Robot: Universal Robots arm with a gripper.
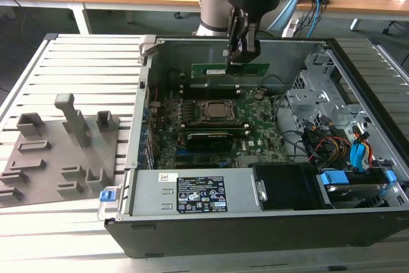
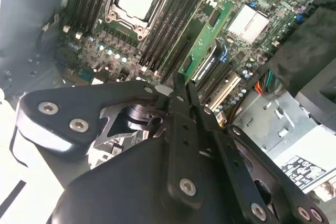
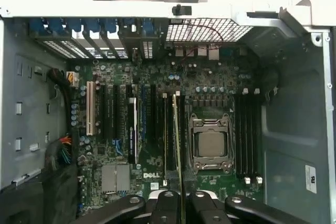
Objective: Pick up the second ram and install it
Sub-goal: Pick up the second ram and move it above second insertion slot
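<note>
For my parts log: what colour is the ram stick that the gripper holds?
Green; the second ram shows best in the exterior view.

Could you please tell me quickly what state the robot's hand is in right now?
The hand: closed, holding the second ram.

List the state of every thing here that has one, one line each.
gripper: shut on the second ram.
second ram: held on edge above the motherboard slots, apparently not seated.
computer case: lying on its side, open, side panel off.
CPU socket: latched shut, no cooler over it.
</note>
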